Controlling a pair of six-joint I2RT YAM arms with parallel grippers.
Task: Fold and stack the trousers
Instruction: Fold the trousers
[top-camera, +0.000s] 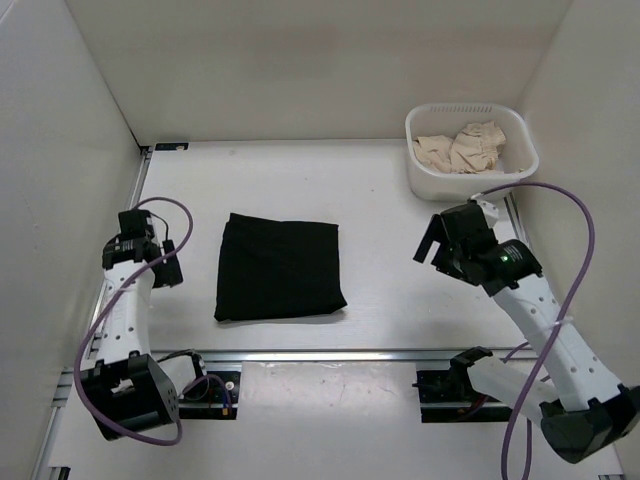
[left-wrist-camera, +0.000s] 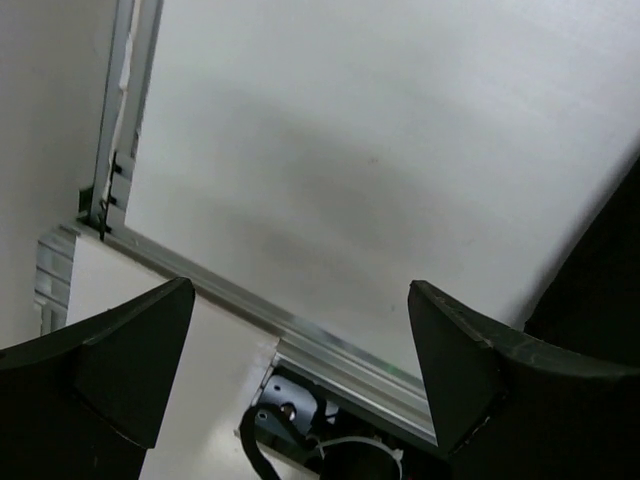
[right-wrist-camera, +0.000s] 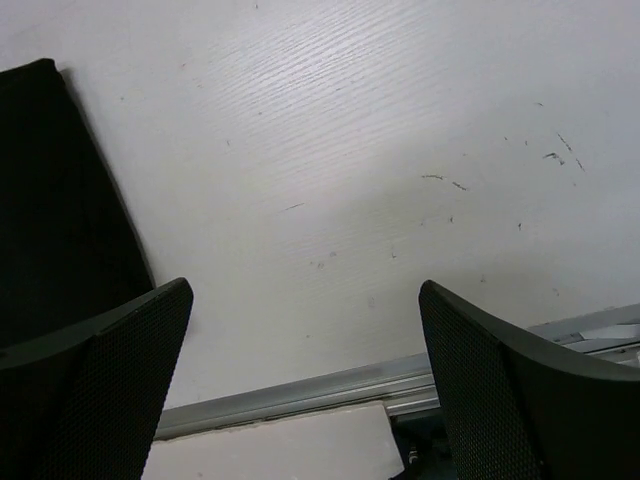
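Observation:
The black trousers (top-camera: 280, 266) lie folded into a flat, roughly square packet on the white table, left of centre. My left gripper (top-camera: 165, 268) is open and empty, hovering just left of the packet. In the left wrist view (left-wrist-camera: 300, 380) the jaws stand wide apart over bare table, and a dark edge of the trousers (left-wrist-camera: 600, 260) shows at the right. My right gripper (top-camera: 432, 245) is open and empty, well to the right of the packet. In the right wrist view (right-wrist-camera: 305, 380) the jaws are wide apart, and the trousers (right-wrist-camera: 50, 200) show at the left.
A white basket (top-camera: 415, 165) holding crumpled beige cloth (top-camera: 465, 148) stands at the back right. An aluminium rail (top-camera: 350, 355) runs along the near table edge. White walls close in the left, right and back sides.

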